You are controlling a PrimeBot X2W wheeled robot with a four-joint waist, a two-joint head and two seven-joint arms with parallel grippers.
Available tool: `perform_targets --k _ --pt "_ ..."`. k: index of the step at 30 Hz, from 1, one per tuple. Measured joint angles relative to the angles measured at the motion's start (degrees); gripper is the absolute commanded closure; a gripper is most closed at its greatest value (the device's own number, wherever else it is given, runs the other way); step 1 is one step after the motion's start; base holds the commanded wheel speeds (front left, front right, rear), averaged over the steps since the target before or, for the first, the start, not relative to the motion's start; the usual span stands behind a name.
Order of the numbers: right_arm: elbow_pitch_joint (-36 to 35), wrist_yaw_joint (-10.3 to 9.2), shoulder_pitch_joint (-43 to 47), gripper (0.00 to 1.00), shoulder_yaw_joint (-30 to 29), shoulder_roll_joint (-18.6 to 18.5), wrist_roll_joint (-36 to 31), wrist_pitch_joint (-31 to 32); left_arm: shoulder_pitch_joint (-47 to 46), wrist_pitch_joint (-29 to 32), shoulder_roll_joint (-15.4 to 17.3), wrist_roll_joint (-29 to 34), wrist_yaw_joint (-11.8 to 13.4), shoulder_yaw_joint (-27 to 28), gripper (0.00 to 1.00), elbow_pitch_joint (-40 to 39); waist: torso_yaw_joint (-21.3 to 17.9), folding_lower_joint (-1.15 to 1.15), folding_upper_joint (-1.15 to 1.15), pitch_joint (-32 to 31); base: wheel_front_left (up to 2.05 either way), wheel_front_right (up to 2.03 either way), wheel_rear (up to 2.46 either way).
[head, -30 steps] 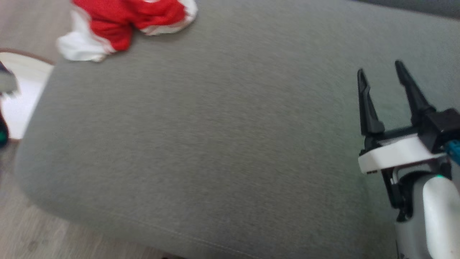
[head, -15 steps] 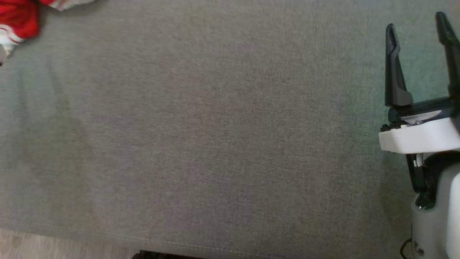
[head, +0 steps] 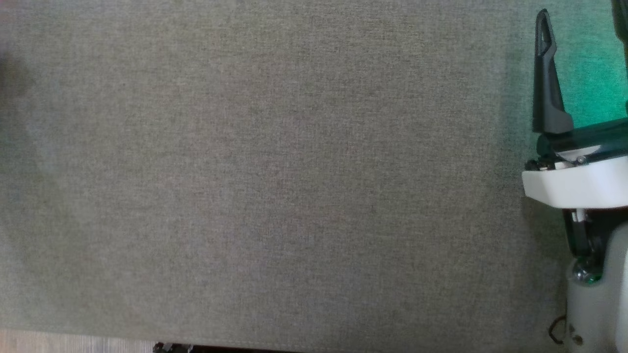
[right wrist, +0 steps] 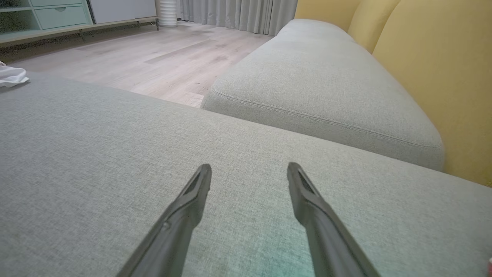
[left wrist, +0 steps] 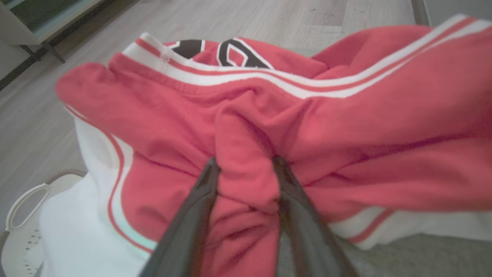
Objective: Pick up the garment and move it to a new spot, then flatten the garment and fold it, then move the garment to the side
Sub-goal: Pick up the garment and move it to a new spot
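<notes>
Red-and-white garment (left wrist: 384, 115): just one, was bunched up at the edge of a cushion.
Left gripper (left wrist: 245, 161): two fingers, pinched on a red fold.
Right gripper (right wrist: 249, 168): two fingers, spread wide, nothing between them, hovered over a cushion.
Grey seat cushions (right wrist: 326, 88): two, side by side.

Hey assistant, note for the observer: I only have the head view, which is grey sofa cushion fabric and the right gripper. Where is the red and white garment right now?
Observer: The left wrist view has it. The crumpled red fabric garment with white striped trim lies under the left gripper, with one fold rising between its two fingers.
Operator: Is that fold clamped yet?
Observer: I cannot tell. The fold fills the gap, but the jaws stand wide.
</notes>
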Motion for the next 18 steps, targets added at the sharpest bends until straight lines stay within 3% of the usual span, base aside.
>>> perform_targets --k 1,11,18 --pt "0.0 0.00 0.0 0.00 -0.2 0.0 0.0 0.0 -0.5 -0.5 0.0 0.0 -0.2 0.0 1.00 0.4 0.0 0.00 0.00 0.2 0.00 0.00 0.00" --pt "3.2 0.00 -0.1 0.00 -1.2 0.0 1.8 -2.4 -1.8 -7.5 -0.8 2.0 -2.6 -1.4 1.00 3.4 0.5 -0.01 0.00 -3.1 0.00 0.00 0.00" --pt "9.0 0.00 0.0 0.00 -2.0 0.0 4.3 -4.8 -3.2 -9.8 0.3 3.7 -6.4 -4.3 1.00 3.1 0.2 -0.01 0.00 -9.6 0.00 0.00 0.00"
